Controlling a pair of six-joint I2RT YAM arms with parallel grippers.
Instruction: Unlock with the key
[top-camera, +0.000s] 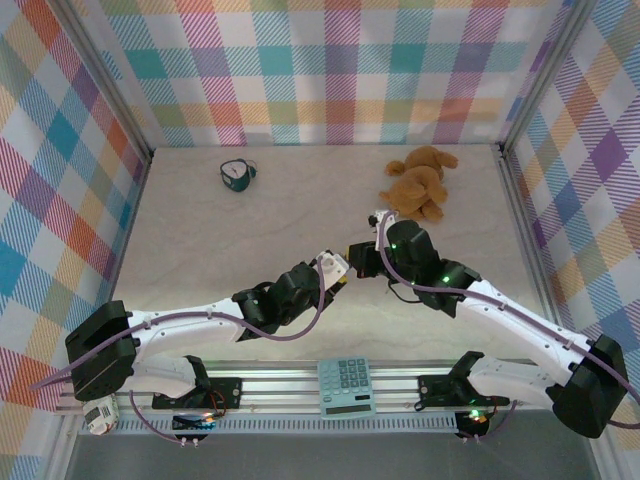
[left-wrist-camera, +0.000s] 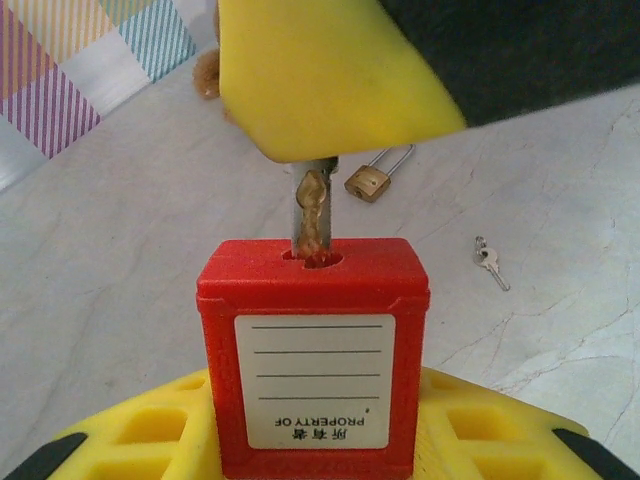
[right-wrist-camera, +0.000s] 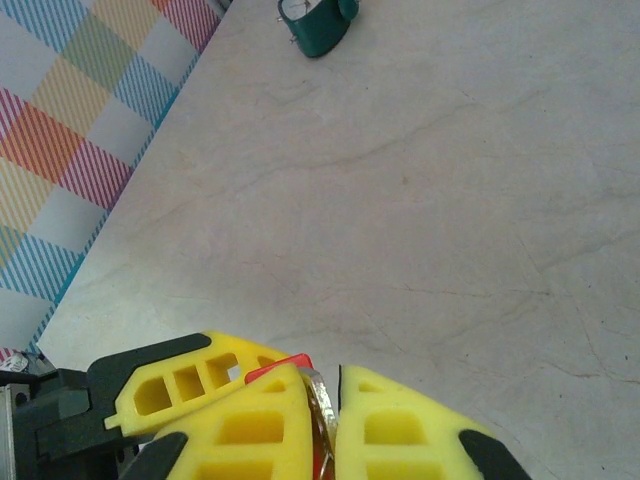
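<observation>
Puts a key (left-wrist-camera: 310, 205) into a red padlock (left-wrist-camera: 312, 350) over the middle of the tabletop (top-camera: 250, 230).
Clamps the left jaws on the lower body of the red padlock, white "PROPERTY OF" label turned upside down toward the left wrist camera; pinches the head of the key between the right jaws, closed tight on it with only a sliver of metal showing between the yellow fingers (right-wrist-camera: 400, 430); sinks the tip of the blade into the keyhole on the padlock face nearest the right jaws, most of the blade bare; leaves a brass padlock (left-wrist-camera: 370, 180) and a small pair of keys (left-wrist-camera: 490, 262) lying on the tabletop beyond, near each other but apart; keeps a stuffed dog (top-camera: 420, 182) and a green clock (top-camera: 237, 175) near the far wall, well apart, and a calculator (top-camera: 346, 388) on the rail between the arm bases.
</observation>
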